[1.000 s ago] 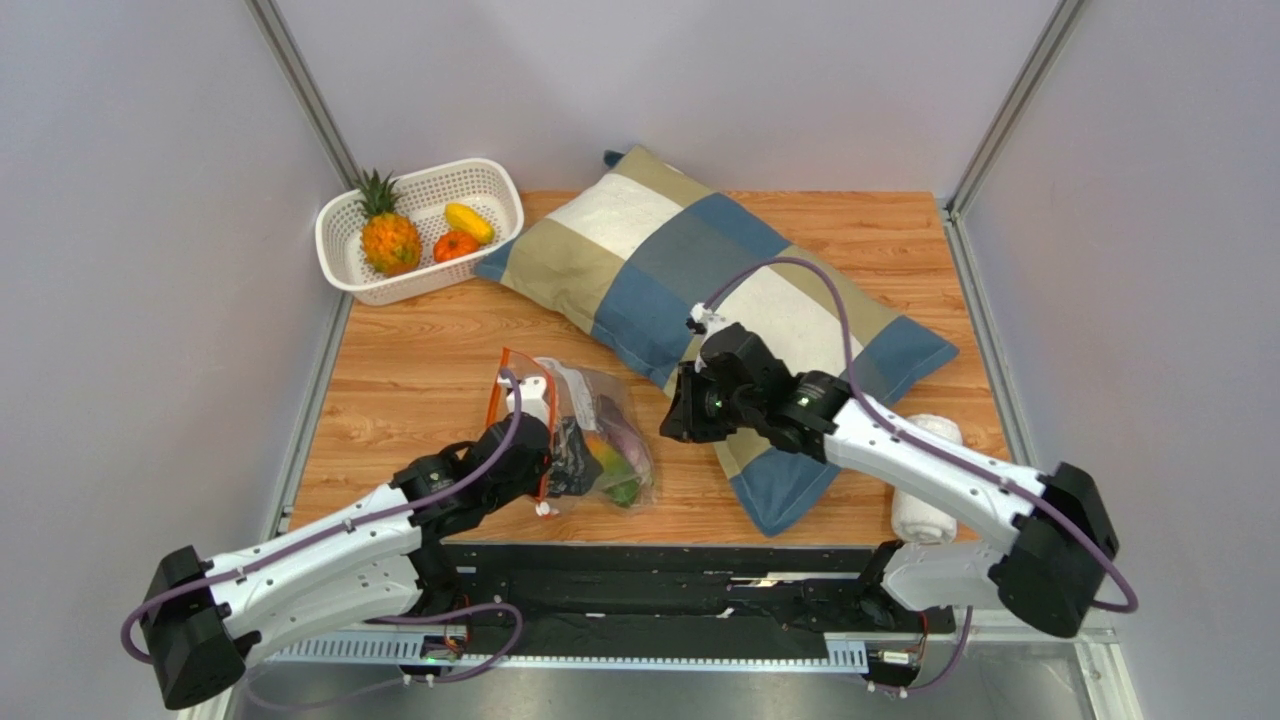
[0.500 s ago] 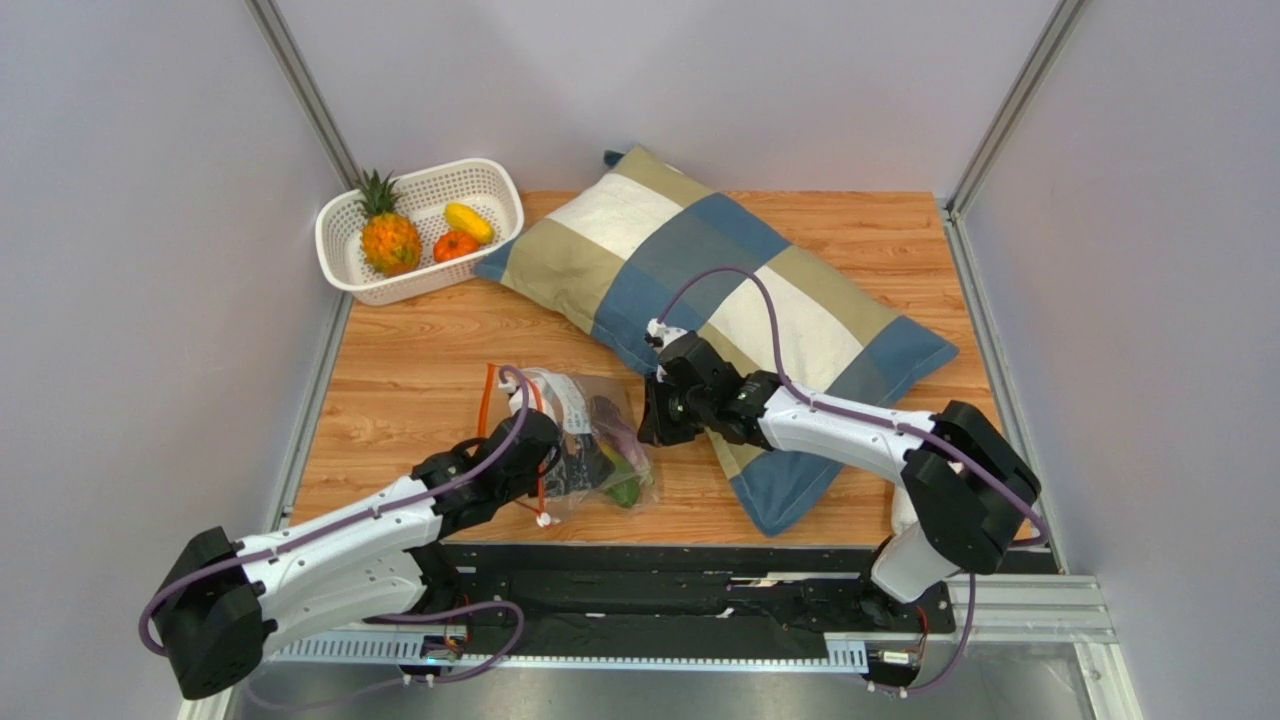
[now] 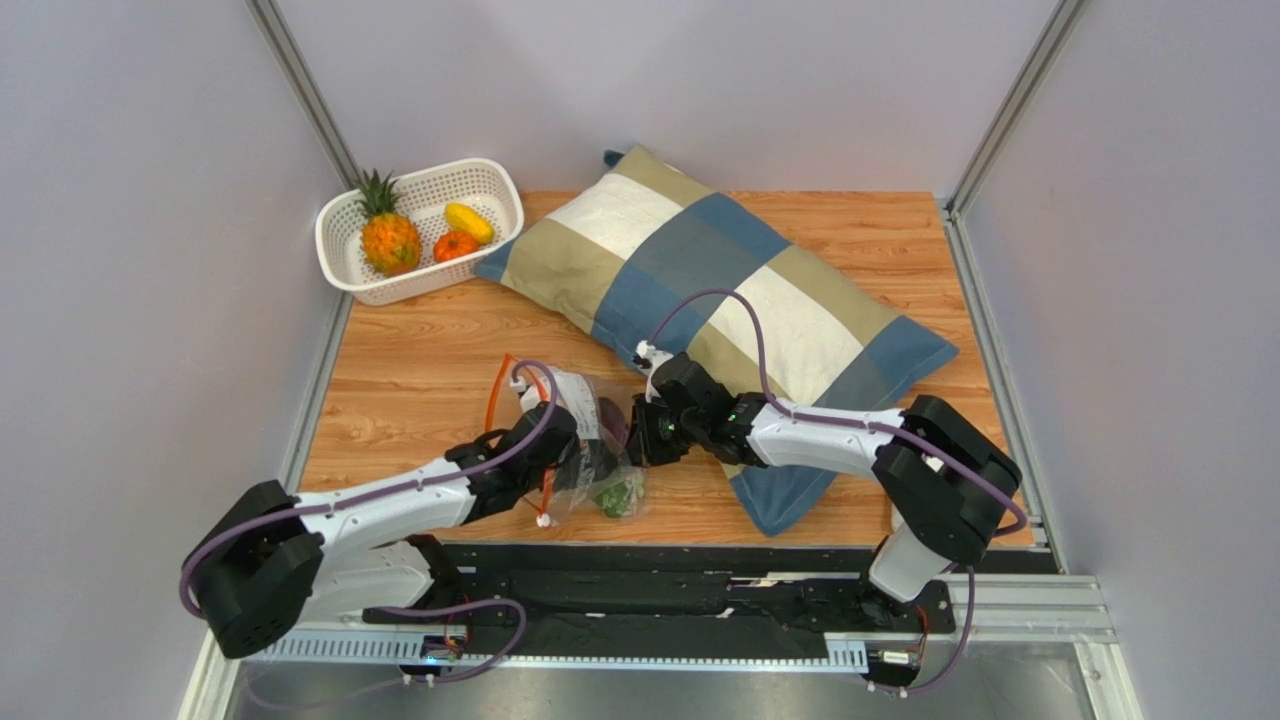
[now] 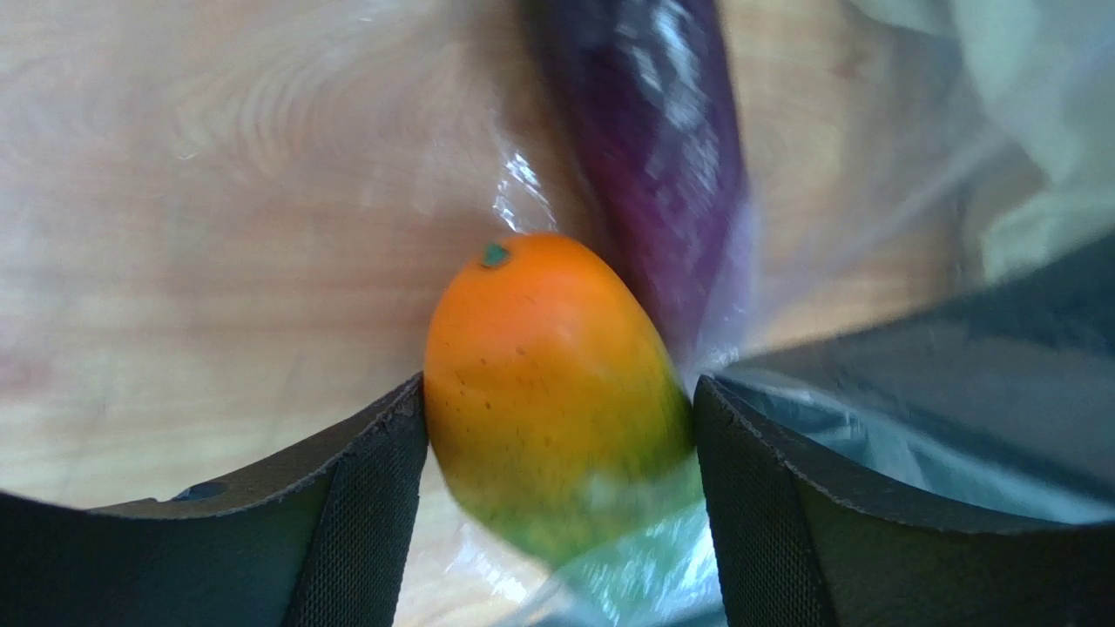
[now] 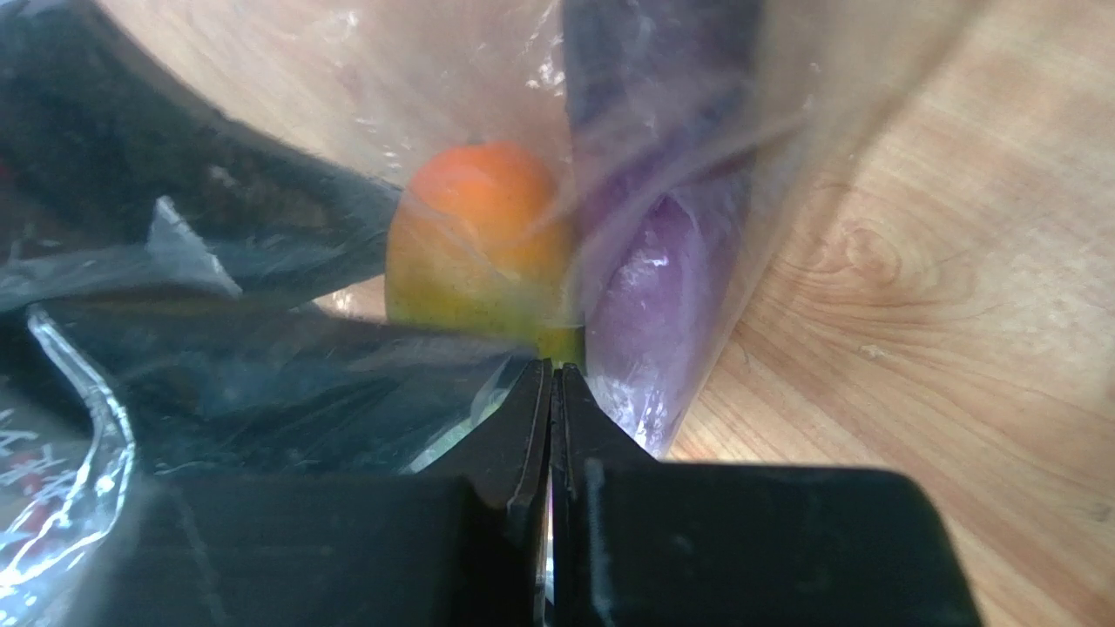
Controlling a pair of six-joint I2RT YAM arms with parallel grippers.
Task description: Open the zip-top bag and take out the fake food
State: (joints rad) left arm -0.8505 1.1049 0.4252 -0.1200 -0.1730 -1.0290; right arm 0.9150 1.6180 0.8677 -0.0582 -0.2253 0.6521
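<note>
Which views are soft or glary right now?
Left wrist: mango fairly sharp, eggplant behind it blurred. Right wrist: zip-top bag film hazes and glints over the mango. Top external: sharp, evenly lit, soft shadows.

wooden table (image 3: pixel 406 375), basket (image 3: pixel 425 282), pillow (image 3: pixel 706 270), zip-top bag (image 3: pixel 586 399)

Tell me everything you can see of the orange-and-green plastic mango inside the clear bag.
The orange-and-green plastic mango is smooth and glossy. It is orange at its rounded end, with a small green dot and fine specks, and shades to green at the other end. It lies inside the clear zip-top bag on the wooden table, against the purple plastic eggplant. The left gripper holds it, with one dark pad on each side.
</note>
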